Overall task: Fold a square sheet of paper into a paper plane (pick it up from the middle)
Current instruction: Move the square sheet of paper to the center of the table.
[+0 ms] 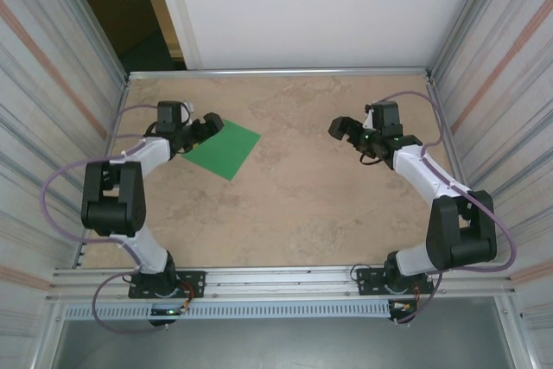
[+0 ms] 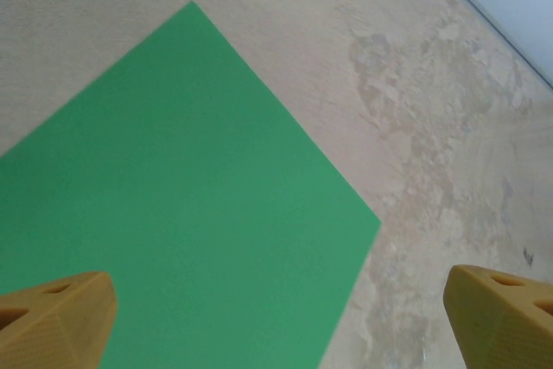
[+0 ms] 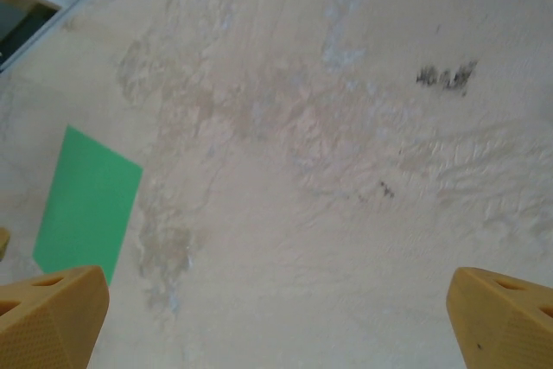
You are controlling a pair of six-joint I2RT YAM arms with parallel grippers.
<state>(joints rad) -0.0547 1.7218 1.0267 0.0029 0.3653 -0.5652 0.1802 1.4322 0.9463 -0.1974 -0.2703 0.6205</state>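
Observation:
The square sheet of paper (image 1: 224,150) is bright green and lies flat and unfolded on the tan table, left of centre. My left gripper (image 1: 207,126) hovers over the sheet's far corner, open with nothing between its fingers. Seen from the left wrist, the sheet (image 2: 173,213) spreads under the wide-apart yellow fingertips (image 2: 56,313). My right gripper (image 1: 346,130) is open over bare table at the right, well apart from the paper. In the right wrist view the sheet (image 3: 86,205) lies far to the left, beyond the fingertips (image 3: 52,313).
Metal walls (image 1: 52,66) fence the table on the left and right. A white panel (image 1: 311,6) closes the back. A rail (image 1: 276,283) runs along the near edge by the arm bases. Dark smudges (image 3: 445,75) mark the table surface.

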